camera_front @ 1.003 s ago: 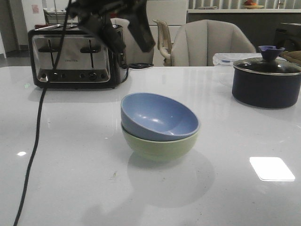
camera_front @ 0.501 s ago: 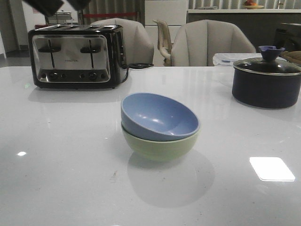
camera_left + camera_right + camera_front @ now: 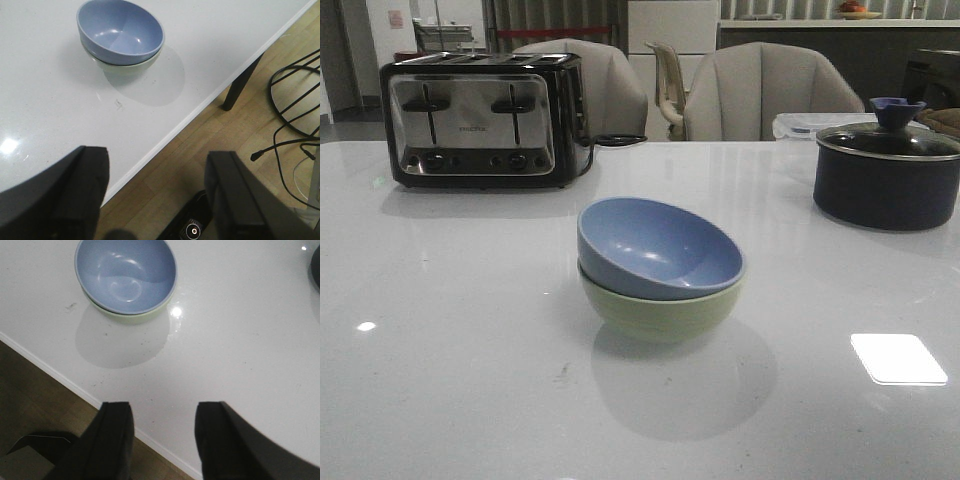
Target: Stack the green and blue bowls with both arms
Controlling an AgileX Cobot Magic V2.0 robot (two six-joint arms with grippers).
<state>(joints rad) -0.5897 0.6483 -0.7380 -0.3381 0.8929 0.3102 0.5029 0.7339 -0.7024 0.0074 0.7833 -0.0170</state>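
The blue bowl (image 3: 655,247) sits nested inside the green bowl (image 3: 660,312) in the middle of the white table (image 3: 470,380), tilted a little. The stack also shows in the left wrist view, blue bowl (image 3: 120,32) over green bowl (image 3: 131,66), and in the right wrist view, blue bowl (image 3: 125,275) over green bowl (image 3: 132,316). My left gripper (image 3: 155,175) is open and empty, high over the table's near edge. My right gripper (image 3: 162,427) is open and empty, also over the near edge. Neither gripper shows in the front view.
A black and chrome toaster (image 3: 480,120) stands at the back left. A dark navy pot with a lid (image 3: 885,170) stands at the back right. Chairs (image 3: 760,95) are behind the table. Cables (image 3: 295,100) lie on the wooden floor by a table leg (image 3: 240,85).
The left arm, which hung over the toaster a second ago, has lifted out of the front view. The bowls have not moved.
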